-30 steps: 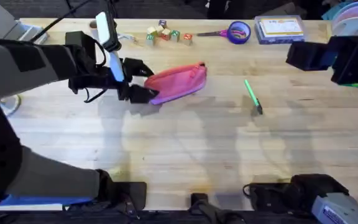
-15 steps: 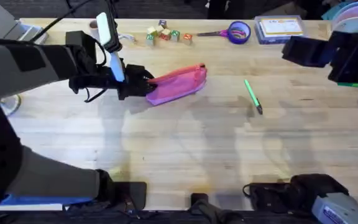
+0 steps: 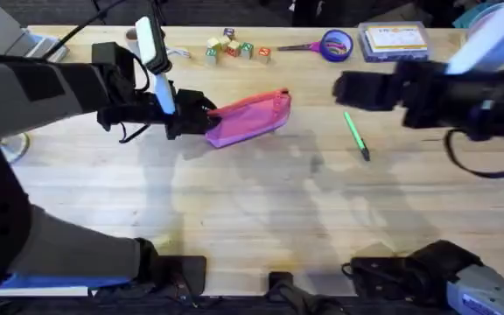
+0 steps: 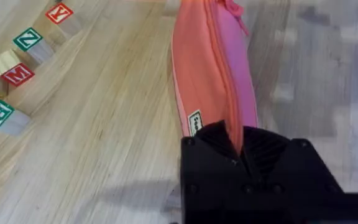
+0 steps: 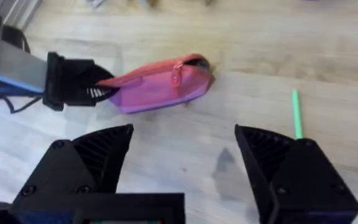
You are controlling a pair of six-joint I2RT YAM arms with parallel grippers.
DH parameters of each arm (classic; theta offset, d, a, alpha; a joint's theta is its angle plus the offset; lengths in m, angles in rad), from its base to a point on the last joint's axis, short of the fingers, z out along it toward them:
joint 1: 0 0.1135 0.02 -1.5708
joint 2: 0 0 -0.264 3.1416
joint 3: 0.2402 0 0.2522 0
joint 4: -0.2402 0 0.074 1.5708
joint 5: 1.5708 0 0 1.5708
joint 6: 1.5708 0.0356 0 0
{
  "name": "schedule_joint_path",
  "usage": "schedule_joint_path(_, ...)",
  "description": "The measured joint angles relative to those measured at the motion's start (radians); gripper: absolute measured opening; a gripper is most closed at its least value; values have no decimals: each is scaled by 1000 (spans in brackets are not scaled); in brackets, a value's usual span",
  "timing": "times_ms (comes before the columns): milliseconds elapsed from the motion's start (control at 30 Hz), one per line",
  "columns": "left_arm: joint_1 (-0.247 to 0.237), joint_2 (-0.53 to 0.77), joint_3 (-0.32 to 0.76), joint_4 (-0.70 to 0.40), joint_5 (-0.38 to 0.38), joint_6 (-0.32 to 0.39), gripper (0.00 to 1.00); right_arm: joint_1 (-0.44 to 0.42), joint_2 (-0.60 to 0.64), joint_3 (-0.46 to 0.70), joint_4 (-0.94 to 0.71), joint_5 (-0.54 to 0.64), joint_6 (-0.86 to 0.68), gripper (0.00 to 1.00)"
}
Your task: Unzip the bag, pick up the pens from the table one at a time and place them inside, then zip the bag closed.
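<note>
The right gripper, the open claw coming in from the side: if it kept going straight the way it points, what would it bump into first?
Probably the pink bag. The right gripper is open and aimed at it, over bare table. The green pen lies off to one side. Its height above the table is hard to judge.

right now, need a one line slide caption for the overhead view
Left end effector pinches one end of the pink bag while the open right end effector reaches toward the bag.

Lighting is bright, even and diffuse from above. Soft, faint arm shadows lie on the table [image 3: 261, 210]. The right arm [image 3: 462, 92] is smeared by motion blur overhead. The left wrist view is soft; its own gripper [image 4: 253, 177] appears unfocused.
</note>
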Motion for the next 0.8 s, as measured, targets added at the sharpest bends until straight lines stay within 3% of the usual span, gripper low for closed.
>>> schedule_joint_path(167,0,0,0,0,0,0,43,130,79,0,30,50,28,997)
schedule_joint_path(200,0,0,0,0,0,0,43,196,139,0,77,61,38,998)
schedule_joint_path(333,0,0,0,0,0,0,42,242,224,0,158,65,42,998)
schedule_joint_path(800,0,0,0,0,0,0,42,243,275,0,179,69,121,998)
